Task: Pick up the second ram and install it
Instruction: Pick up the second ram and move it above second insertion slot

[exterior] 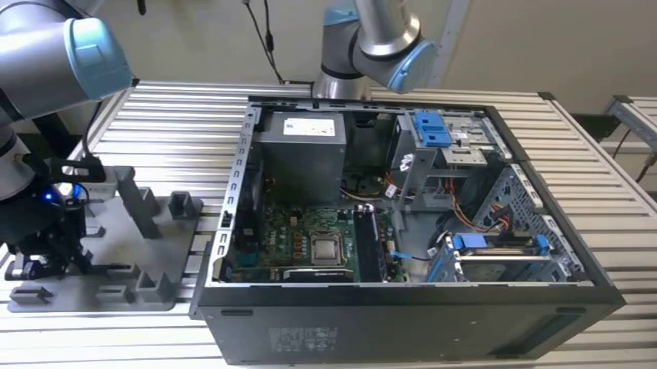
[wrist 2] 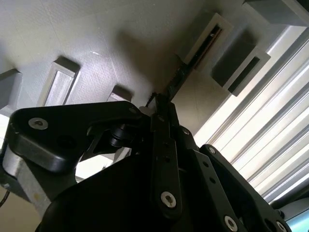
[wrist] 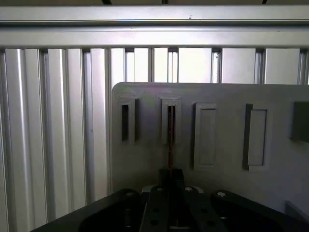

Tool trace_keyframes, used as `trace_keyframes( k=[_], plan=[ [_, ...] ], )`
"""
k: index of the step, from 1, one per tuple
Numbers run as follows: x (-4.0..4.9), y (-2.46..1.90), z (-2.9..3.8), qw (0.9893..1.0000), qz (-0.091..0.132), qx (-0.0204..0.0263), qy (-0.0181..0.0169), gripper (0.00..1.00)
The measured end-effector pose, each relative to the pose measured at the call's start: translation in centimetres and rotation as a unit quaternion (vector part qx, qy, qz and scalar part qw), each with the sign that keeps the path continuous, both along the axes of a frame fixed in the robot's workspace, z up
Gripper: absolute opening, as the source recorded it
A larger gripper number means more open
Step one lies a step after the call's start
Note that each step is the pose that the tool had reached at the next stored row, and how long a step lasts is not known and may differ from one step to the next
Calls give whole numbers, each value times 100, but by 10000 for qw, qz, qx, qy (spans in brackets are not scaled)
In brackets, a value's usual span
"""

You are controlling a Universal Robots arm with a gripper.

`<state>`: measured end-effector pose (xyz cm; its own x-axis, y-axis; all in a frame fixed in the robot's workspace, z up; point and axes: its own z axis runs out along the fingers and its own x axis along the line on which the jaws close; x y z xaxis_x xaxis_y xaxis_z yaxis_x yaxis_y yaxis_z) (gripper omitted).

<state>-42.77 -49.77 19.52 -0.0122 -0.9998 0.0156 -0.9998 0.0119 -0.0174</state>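
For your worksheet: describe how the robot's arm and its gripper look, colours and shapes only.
The arm is silver-grey tubing with rounded light-blue joint caps. The gripper is matt black, built from flat linked bars joined by round silver pins.

Exterior view looks down; both wrist views, behind the hand (wrist: 170, 172) (wrist 2: 161, 104), closely face the grey fixture (wrist: 227, 94) (wrist 2: 96, 29).

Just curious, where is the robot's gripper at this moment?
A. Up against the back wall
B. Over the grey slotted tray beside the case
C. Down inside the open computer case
B: in the exterior view the gripper is over the grey slotted tray, outside the computer case. In the first wrist view the second ram stands edge-on in a tray slot just ahead of it.
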Motion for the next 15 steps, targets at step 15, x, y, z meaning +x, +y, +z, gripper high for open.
trace_keyframes(
  k=[15],
  plan=[
    [0,0,34,10000,0,1,0,14]
  ],
)
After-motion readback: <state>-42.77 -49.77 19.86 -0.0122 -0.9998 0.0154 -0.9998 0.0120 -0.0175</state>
